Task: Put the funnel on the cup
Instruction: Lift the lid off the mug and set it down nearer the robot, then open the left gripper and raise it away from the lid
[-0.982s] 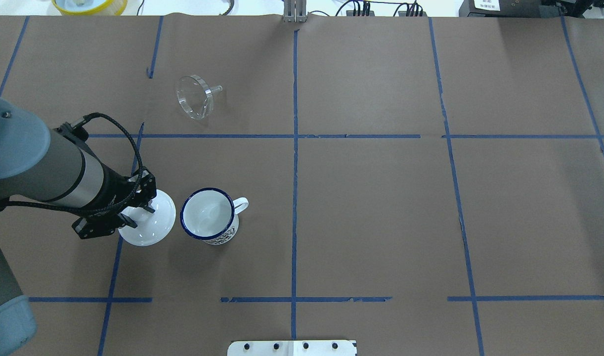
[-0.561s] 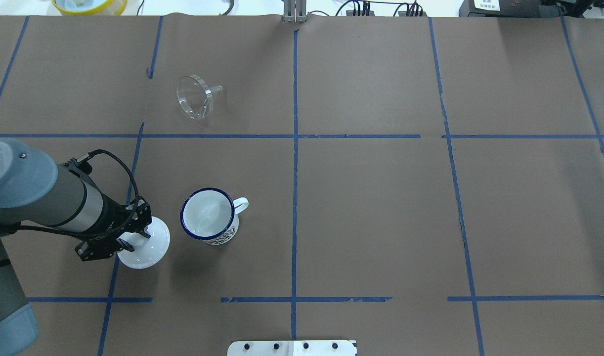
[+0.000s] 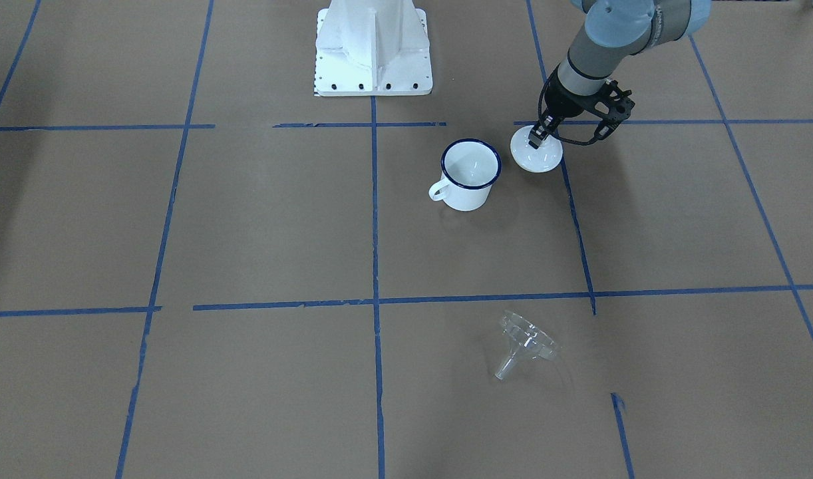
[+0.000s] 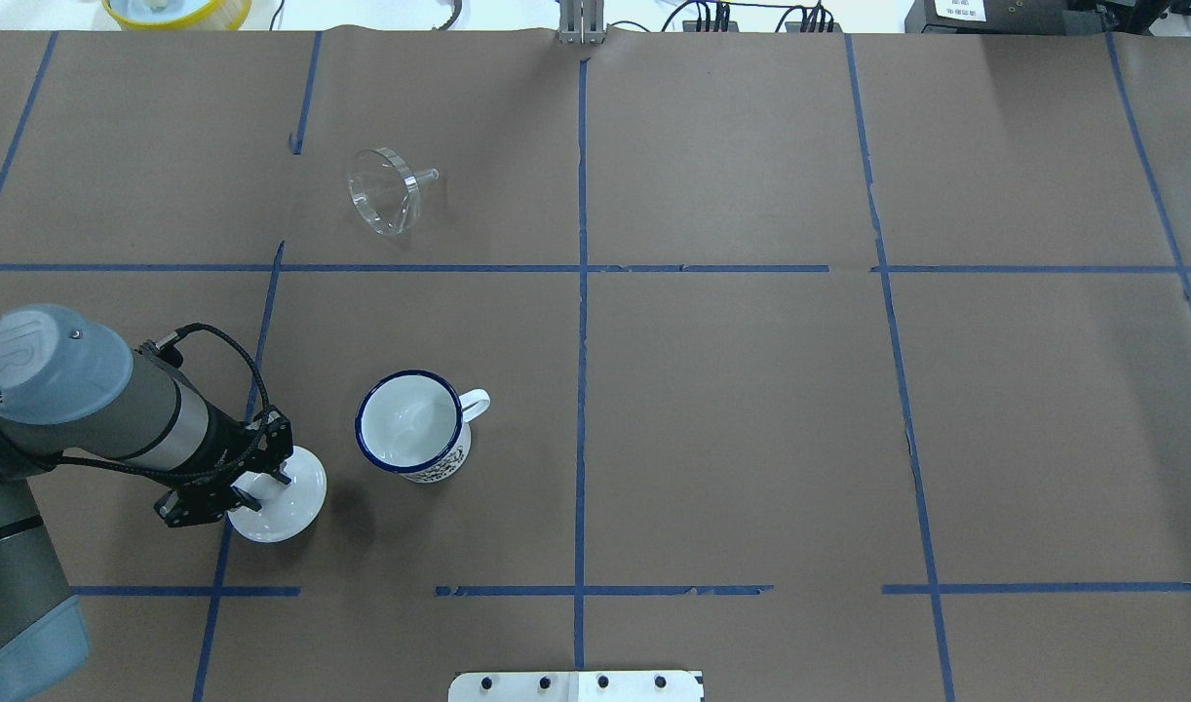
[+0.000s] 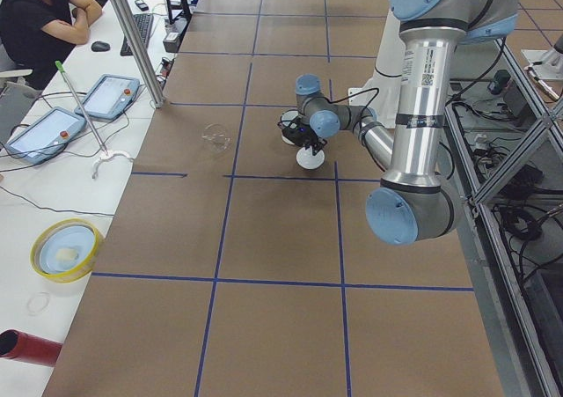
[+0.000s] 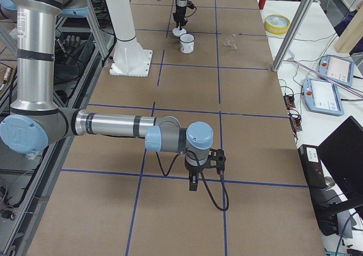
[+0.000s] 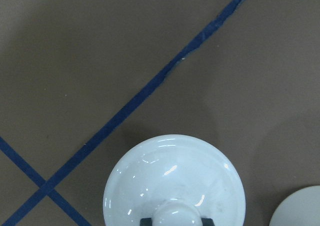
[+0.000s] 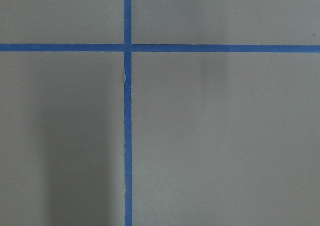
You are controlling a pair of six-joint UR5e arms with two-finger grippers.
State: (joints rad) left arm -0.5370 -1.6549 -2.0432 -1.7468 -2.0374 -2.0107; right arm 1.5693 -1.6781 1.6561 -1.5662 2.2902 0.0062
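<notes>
Far across the table [image 4: 751, 409], the funnel [image 4: 386, 192]: it is lying on its side on the brown paper with its spout pointing to my right, untouched and well apart from the cup.
The cup [image 4: 410, 424]: it is standing upright nearer to me, mouth uncovered, handle pointing to my right.
The lid [image 4: 286, 507]: it is hanging from my left gripper, near the cup on my left and not touching it. Its shadow is falling off to one side, so I judge it is not yet resting on the paper.
Left gripper [image 4: 256, 486]: I am keeping it pinched narrow on the lid's knob, with a finger showing on each side of it in the wrist view.
What is changing: over the last second I have been mostly lowering the lid beside the cup. It is looking smaller from overhead as it goes down.
What that is meaning: the cup's mouth is standing free for the funnel. Setting the lid down and letting go is coming first, then the reach out to the funnel.
Right gripper [image 6: 193, 183]: it is hovering over a tape crossing [image 8: 128, 47], well apart from everything. I cannot tell whether it is open or closed.
</notes>
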